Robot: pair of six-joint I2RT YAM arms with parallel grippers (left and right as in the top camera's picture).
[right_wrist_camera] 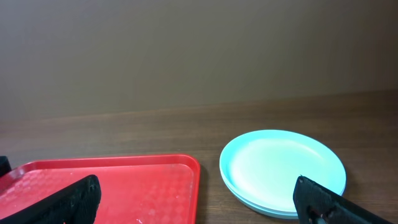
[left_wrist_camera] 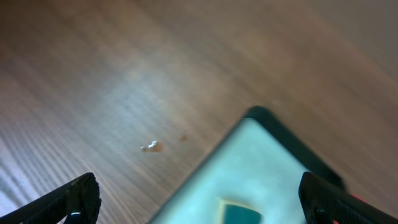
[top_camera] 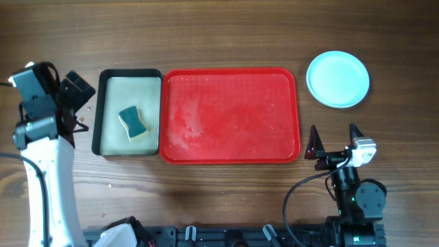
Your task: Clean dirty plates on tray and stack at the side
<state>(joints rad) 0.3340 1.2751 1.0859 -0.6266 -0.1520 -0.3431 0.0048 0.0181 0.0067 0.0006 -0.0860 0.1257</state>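
The red tray (top_camera: 230, 115) lies in the middle of the table with no plates on it, only wet smears. A stack of plates (top_camera: 337, 79) stands on the table at the far right, a pale turquoise one on top; those under it are mostly hidden. The stack also shows in the right wrist view (right_wrist_camera: 283, 171), next to the tray's corner (right_wrist_camera: 155, 180). My right gripper (top_camera: 334, 142) is open and empty, near the tray's front right corner. My left gripper (top_camera: 74, 96) is open and empty, left of the black-rimmed tray.
A smaller black-rimmed tray (top_camera: 128, 113) with a pale inside touches the red tray's left side and holds a teal and yellow sponge (top_camera: 134, 122). It also shows in the left wrist view (left_wrist_camera: 261, 168). A small crumb (left_wrist_camera: 151, 147) lies on the wood near it.
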